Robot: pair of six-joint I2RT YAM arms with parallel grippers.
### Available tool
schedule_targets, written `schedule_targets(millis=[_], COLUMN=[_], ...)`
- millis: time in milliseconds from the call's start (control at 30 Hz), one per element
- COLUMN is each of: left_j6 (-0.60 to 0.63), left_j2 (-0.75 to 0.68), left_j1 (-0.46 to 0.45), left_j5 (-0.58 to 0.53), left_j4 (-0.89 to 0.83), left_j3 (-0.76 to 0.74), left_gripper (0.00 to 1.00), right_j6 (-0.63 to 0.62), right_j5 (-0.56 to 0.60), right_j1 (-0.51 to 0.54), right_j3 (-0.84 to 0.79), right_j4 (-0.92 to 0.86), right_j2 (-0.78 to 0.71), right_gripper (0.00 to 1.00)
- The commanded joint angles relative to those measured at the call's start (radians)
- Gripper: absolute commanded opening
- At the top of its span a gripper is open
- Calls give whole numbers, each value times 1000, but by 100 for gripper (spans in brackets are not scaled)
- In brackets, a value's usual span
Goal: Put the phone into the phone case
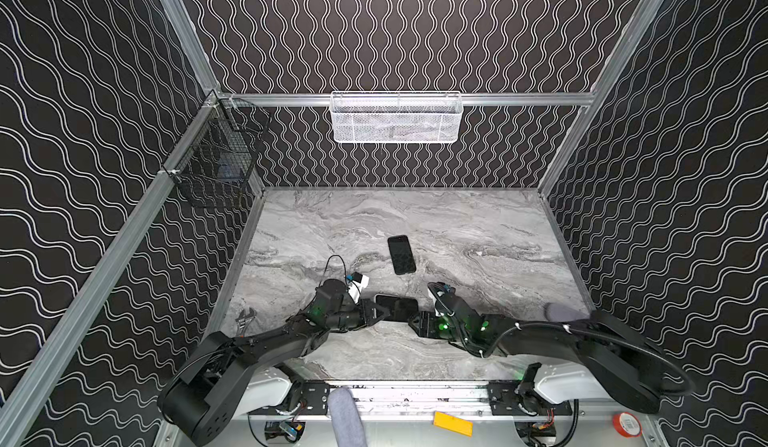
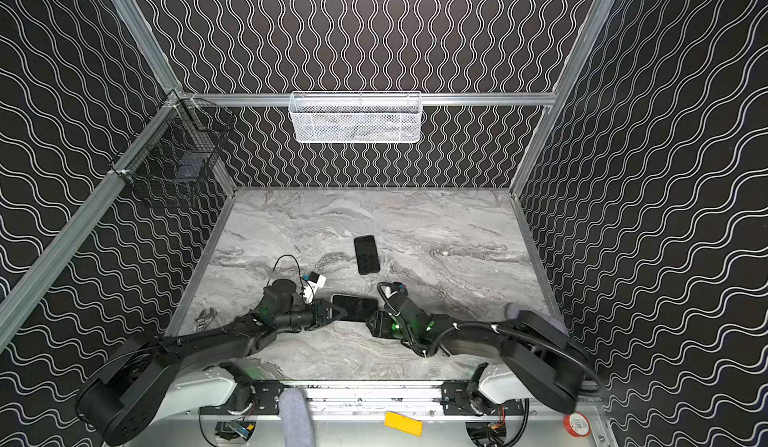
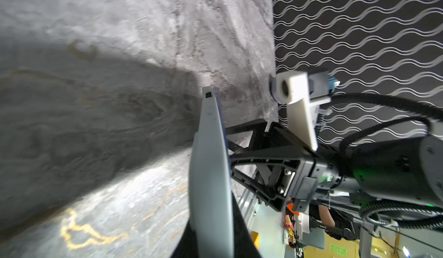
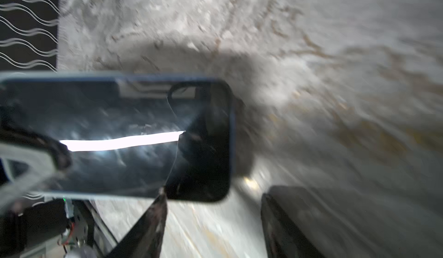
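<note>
- Wrench (image 1: pixel 245 319) lies at the left edge of the marble table (image 1: pixel 478 224), beside the left arm
- Left gripper (image 1: pixel 384 313) has its jaws pressed together on the left end of the phone (image 1: pixel 399 307)
- In the left wrist view the phone (image 3: pixel 211 172) runs edge-on out from between the fingers, a thin slab with a pale blue-grey back
- In both top views the phone is a dark, round-cornered rectangle near the front of the table, lying crosswise between the two grippers
- Seen from the right wrist, though blurred, the phone (image 4: pixel 119 136) shows a glossy black glass face with a blue-grey rim, fine crack lines and a mirrored strip of bright light
- Phone case (image 1: pixel 401 254), black, lies flat farther back, apart from the phone
- Right gripper (image 1: pixel 415 321) sits at the phone's right end, jaws apart and gripping nothing
</note>
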Motion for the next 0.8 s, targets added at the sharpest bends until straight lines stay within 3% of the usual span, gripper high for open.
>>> schedule_targets(millis=[0,133,367,533,667,767], left_j6=[30,56,40,-26,-90,-169], left_j2=[-24,-67,-39,23,59,93], left_j1=[9,26,62,74,80,82], left_j5=[41,75,213,341,400,428], left_j4=[42,-28,-3,89,164,270], left_j3=[37,120,280,384,435,447], left_gripper=[0,0,0,0,0,0], right_j6=[-38,-110,-261,-230,-142,-131], right_j5=[62,-72,-570,-857,-963,-1005], right_j1=[-50,-230,-535,-621,-652,-655], right_j3=[7,2,20,-5,-28,-1], right_j4=[-172,-221,-194,-16,181,229], right_j2=[-161,-373,-500,-498,-481,-446], right_gripper=[67,69,73,74,76,77])
